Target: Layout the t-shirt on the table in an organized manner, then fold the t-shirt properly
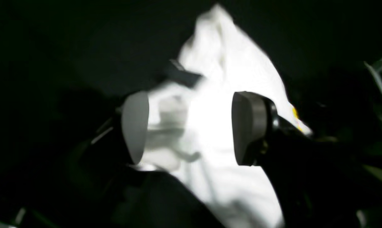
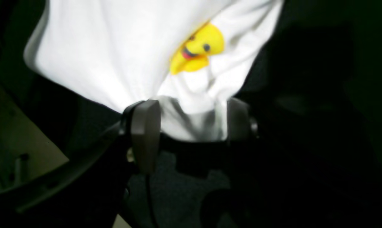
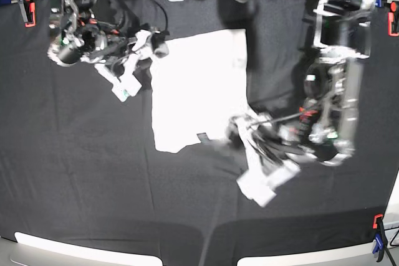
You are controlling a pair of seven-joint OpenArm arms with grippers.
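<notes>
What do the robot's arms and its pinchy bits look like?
Both arms are black and silver metal with white plastic parts and thin black cables. The left tool has two smooth, rounded grey pads on black holders. The right tool has the same dark grey pads. From above, small red and green spots show on the arms.

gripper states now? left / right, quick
Left gripper: part open, jaws spread over the t-shirt, not gripping it.
Right gripper: part open around a bunched edge of the t-shirt, fabric between the jaws.
</notes>
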